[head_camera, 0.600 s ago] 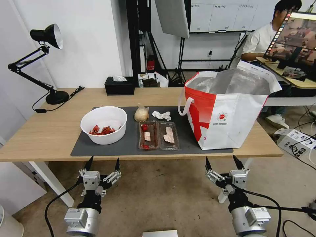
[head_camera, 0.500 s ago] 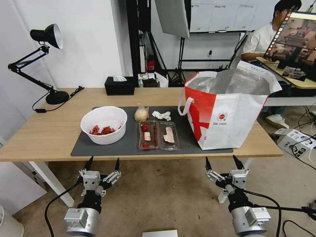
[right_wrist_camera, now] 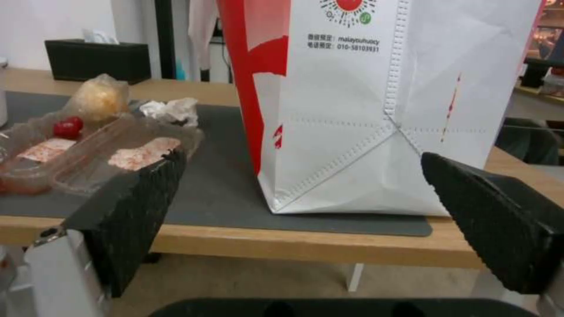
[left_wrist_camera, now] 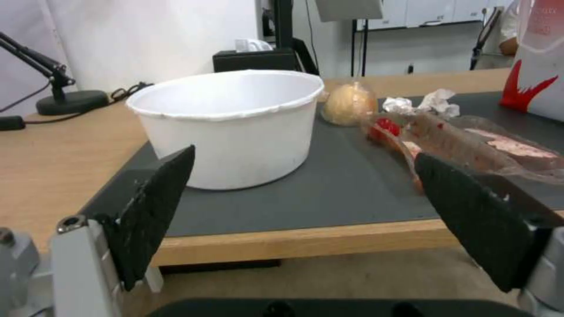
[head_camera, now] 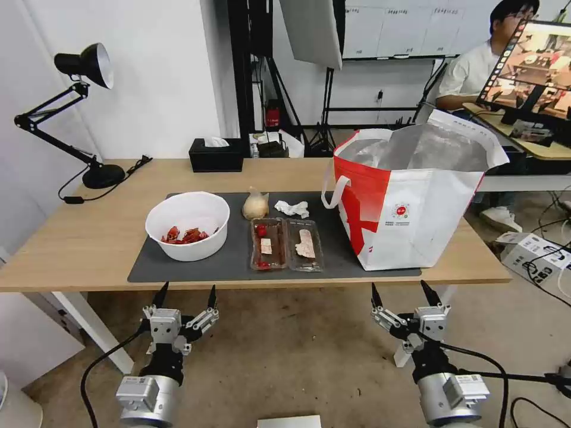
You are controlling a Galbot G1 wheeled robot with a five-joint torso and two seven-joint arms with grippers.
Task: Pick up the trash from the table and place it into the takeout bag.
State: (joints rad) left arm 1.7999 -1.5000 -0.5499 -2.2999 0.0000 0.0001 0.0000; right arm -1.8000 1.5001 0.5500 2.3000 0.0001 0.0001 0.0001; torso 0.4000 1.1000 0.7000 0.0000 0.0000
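Note:
On the table's [head_camera: 71,244] dark mat [head_camera: 232,261] lies the trash: a white bowl [head_camera: 187,224] [left_wrist_camera: 229,127] with red scraps, a knotted bag [head_camera: 255,205] [left_wrist_camera: 349,104] [right_wrist_camera: 97,97] of beige stuff, a crumpled tissue [head_camera: 292,208] [left_wrist_camera: 432,101] [right_wrist_camera: 173,110] and a clear two-part tray [head_camera: 286,244] [left_wrist_camera: 470,143] [right_wrist_camera: 88,152]. The takeout bag [head_camera: 410,196] [right_wrist_camera: 382,105] stands open at the mat's right end. My left gripper [head_camera: 185,295] [left_wrist_camera: 317,207] is held open just short of and above the table's front edge, in front of the bowl. My right gripper [head_camera: 403,293] [right_wrist_camera: 311,211] is held open just short of and above the edge, in front of the takeout bag.
A black tissue box [head_camera: 216,154] sits at the table's back edge and a black desk lamp [head_camera: 89,119] at the back left. Behind the table stand light stands, and to the right a second desk with a monitor [head_camera: 529,59]. Cables lie on the floor at right.

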